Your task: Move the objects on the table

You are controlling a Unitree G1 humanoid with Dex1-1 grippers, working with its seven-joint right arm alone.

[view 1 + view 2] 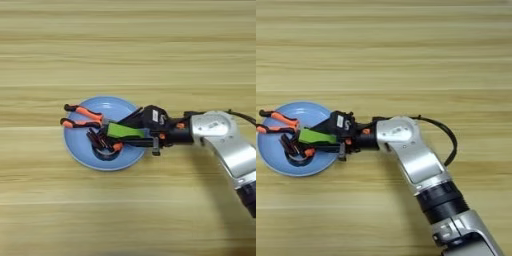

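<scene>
My forearm reaches left, my gripper clamped around the block over the plate, pliers and clamp just beyond my fingertips; next, I judge, release it there.

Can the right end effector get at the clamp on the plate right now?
Probably not cleanly: the end effector has the green block between its fingers, right over the black clamp on the plate.

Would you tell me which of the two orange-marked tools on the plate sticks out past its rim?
The orange-handled pliers: their handles overhang the plate's upper-left rim, while the black clamp lies wholly inside.
</scene>
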